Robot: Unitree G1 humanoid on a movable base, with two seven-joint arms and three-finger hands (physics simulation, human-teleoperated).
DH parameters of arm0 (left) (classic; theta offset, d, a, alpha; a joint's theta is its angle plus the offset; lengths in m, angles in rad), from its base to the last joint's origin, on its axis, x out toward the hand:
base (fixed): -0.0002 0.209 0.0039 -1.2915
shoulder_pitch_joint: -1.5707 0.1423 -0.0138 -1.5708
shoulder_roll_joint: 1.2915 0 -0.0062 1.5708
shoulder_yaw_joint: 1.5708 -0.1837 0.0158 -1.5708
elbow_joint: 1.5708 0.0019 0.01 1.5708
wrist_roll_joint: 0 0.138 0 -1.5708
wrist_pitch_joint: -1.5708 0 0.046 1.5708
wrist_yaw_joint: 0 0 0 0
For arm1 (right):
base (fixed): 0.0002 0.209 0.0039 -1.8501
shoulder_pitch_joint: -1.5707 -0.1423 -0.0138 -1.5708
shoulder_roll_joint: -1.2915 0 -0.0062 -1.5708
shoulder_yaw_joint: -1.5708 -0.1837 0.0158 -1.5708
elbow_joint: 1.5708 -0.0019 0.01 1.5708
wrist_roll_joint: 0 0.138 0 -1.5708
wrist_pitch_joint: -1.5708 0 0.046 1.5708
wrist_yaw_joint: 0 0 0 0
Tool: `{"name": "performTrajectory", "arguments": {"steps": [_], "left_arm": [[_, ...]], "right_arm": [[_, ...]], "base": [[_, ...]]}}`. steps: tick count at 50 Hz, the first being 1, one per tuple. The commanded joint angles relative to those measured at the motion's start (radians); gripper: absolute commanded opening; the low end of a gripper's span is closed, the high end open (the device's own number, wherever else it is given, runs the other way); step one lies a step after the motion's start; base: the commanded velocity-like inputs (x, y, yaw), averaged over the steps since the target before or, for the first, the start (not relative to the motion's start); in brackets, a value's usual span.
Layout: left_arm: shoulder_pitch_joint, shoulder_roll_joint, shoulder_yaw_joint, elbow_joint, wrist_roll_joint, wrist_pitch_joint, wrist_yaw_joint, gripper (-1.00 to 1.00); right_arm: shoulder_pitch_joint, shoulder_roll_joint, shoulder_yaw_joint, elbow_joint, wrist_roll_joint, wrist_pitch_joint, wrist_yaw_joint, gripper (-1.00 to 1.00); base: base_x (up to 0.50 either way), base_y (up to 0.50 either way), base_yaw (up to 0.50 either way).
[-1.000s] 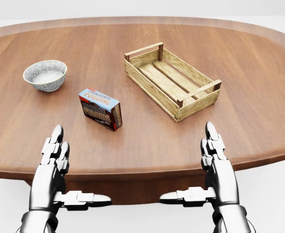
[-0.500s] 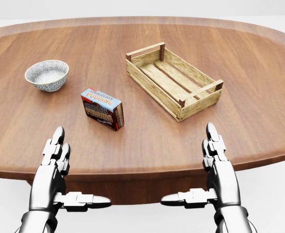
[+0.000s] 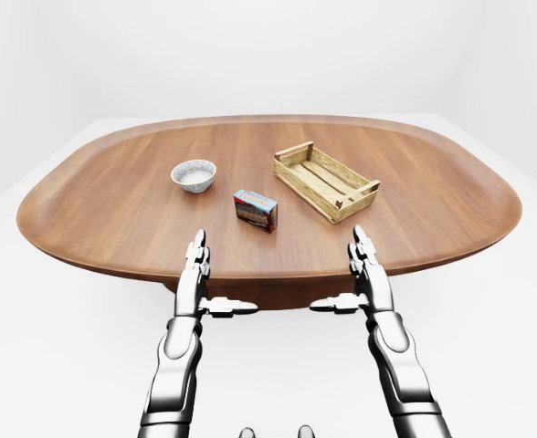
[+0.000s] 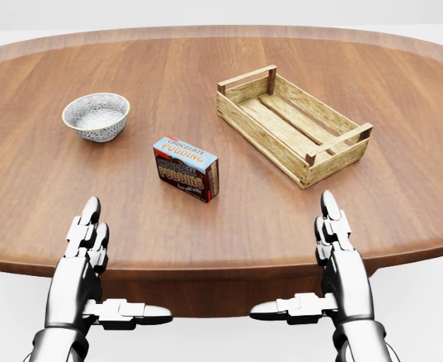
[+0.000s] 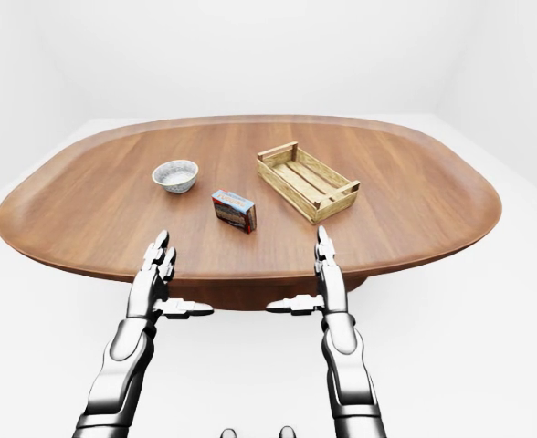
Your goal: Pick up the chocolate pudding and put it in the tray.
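The job has not really started yet. The chocolate pudding (image 4: 186, 168) is a small box that sits on the brown wooden desk (image 4: 41, 196), and nothing is touching it. The wooden tray (image 4: 294, 133) has nothing in it. In the head view the box is near the middle, between the gray bowl (image 4: 96, 116) up on its left and the tray up on its right, and it touches neither of them. The left robot hand (image 4: 86, 260) and the right robot hand (image 4: 338, 260) hang at the near edge of the desk, low in the view, well apart from the box. Both are spread open, fingers straight and thumbs pointing in, and they hold nothing. All of it is left to do: reach, grab, lift, and set the box in the tray. The box is red and brown, with a light blue top that says CHOCOLATE PUDDING. It sits turned a bit crooked.
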Motion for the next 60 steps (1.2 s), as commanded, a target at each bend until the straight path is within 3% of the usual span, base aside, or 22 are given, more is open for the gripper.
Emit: {"name": "performTrajectory", "arguments": {"steps": [1,14,20,36,60], "left_arm": [[-0.001,-0.001,0.0,0.003,-0.002,0.0,-0.002,1.0],[0.001,-0.001,-0.001,0.0,-0.003,0.008,-0.004,1.0],[-0.002,0.0,0.0,0.007,-0.005,0.01,-0.006,1.0],[-0.001,0.0,0.0,0.006,-0.006,0.014,-0.007,1.0],[-0.001,0.0,-0.001,0.01,-0.002,0.011,-0.009,1.0]], "right_arm": [[0.0,0.0,0.001,0.0,0.005,0.001,0.005,1.0],[0.01,0.002,0.007,-0.019,0.004,0.006,0.008,1.0],[0.044,0.003,0.013,-0.136,-0.052,-0.042,-0.031,1.0],[0.162,0.016,0.052,-0.531,-0.17,-0.042,-0.046,1.0],[0.182,0.016,0.07,-0.569,-0.182,-0.042,-0.027,1.0]], "base": [[0.0,0.0,0.0],[0.0,0.0,0.0],[0.0,0.0,0.0],[0.0,0.0,0.0],[0.11,0.0,0.0]]}}
